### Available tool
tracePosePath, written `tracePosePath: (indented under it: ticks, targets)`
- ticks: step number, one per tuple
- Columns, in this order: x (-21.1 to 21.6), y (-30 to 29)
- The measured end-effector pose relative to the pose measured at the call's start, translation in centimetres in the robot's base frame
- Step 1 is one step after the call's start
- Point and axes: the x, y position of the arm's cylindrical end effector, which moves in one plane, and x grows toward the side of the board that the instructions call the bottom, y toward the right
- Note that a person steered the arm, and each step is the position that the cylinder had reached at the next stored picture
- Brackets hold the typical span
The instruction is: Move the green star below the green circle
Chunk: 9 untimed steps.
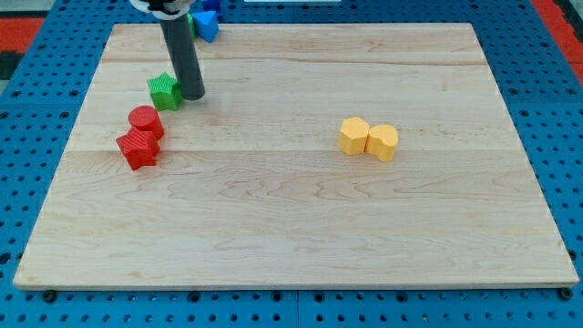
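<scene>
The green star [164, 91] lies on the wooden board [291, 219] at the view's upper left. My tip [192, 95] stands right against the star's right side. The dark rod rises from it toward the view's top. A sliver of a green block [192, 20], possibly the green circle, shows behind the rod at the board's top edge, mostly hidden by the rod.
A blue block [209, 25] sits at the board's top edge, right of the rod. A red cylinder [145, 119] and a red star [138, 148] touch each other below the green star. Two yellow blocks [355, 136] [383, 141] sit together right of centre.
</scene>
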Motion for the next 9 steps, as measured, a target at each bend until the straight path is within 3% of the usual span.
tracePosePath:
  ticks: [1,2,5,6,7,9]
  targets:
    - [3.5,-0.1]
    - [3.8,-4.6]
    - [-5.2,-3.5]
    - [-5.7,-3.1]
    - [-3.2,-5.4]
    - [-4.7,-6.9]
